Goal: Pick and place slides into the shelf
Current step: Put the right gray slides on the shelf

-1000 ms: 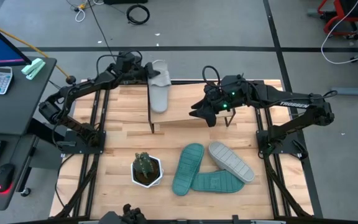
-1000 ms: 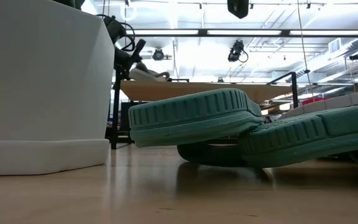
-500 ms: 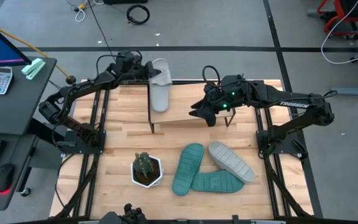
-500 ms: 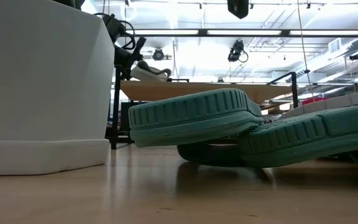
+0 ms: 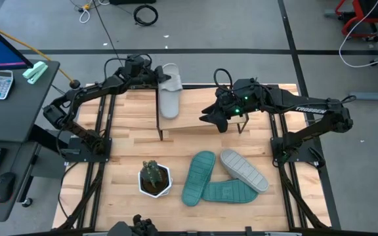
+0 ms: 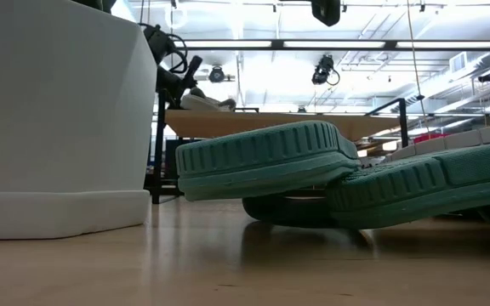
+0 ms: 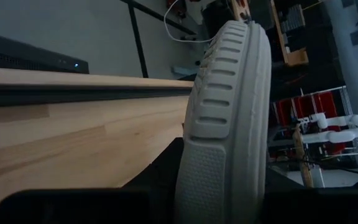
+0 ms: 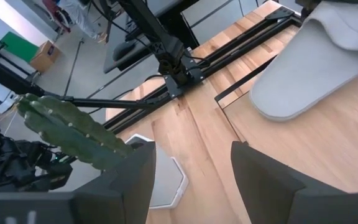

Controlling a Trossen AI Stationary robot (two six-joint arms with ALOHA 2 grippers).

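We note two dark, near-black arms. The left arm is built of slim jointed links with black cables looping by its wrist. The right arm carries white "TROSSEN" lettering on its forearm, a small green light near the wrist, and a looped black cable. Our right gripper's fingers are broad, matt and dark.

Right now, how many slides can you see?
4: one grey slide on the shelf, held by the left gripper; two teal slides and another grey one piled on the table.
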